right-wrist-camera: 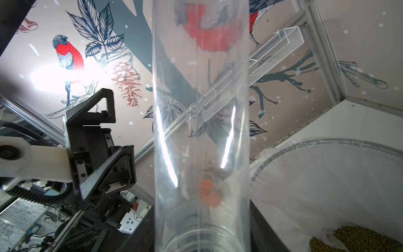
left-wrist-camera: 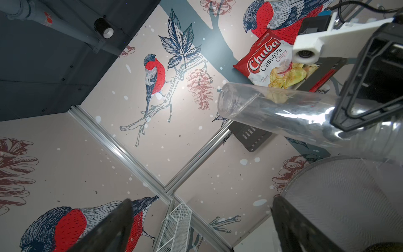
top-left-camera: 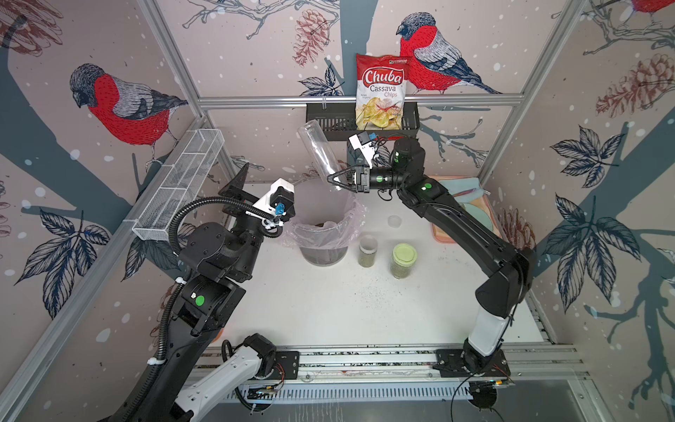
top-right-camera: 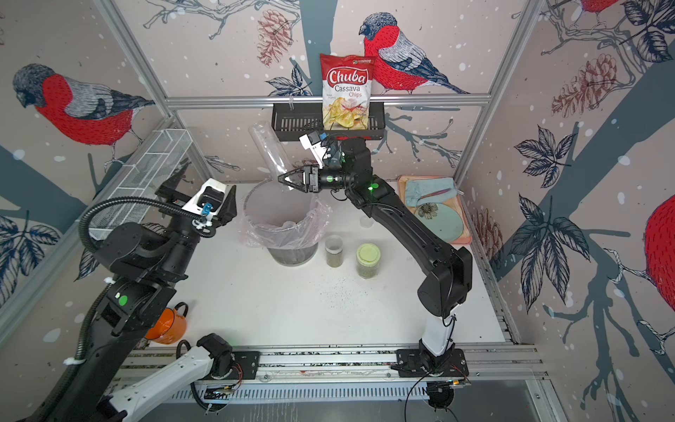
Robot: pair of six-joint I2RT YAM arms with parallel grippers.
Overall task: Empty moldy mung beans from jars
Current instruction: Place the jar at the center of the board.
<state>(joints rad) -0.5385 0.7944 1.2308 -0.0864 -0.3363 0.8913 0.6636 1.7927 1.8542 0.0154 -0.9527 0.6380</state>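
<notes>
- Right wrist view: one tall narrow clear tube jar (right-wrist-camera: 200,109) fills the middle. I can see straight through its whole length, and its threaded mouth end is nearest the camera.
- I count three jars. In both top views the tube (top-left-camera: 317,153) (top-right-camera: 270,149) is tilted, closed end up toward the back wall. Its mouth points down over the far side of the one large clear bin lined with a pinkish plastic bag (top-left-camera: 323,255).
- One heap of olive-green mung beans (right-wrist-camera: 353,240) lies in the bag at the bin's bottom.
- The other two jars stand upright on the white table (top-left-camera: 310,310), just right of the bin: one short clear cylinder jar (top-left-camera: 367,252) and one wider glass jar with a pale green lid (top-left-camera: 403,261). Both are lidded and hold more beans.
- One small clear round cap (top-left-camera: 394,221) lies on the table behind those two.
- I have two arms in view. The right gripper (top-left-camera: 334,179) has its jaws clamped on the tube near the mouth end. That arm rises from the front rail, its elbow bent out to the right, its forearm sloping in toward the bin, its wrist level and pointing left.
- The left gripper (left-wrist-camera: 201,199) has its jaws spread wide apart and aims up at the walls, just beside the bin's left rim. That arm is folded with its wrist raised.
</notes>
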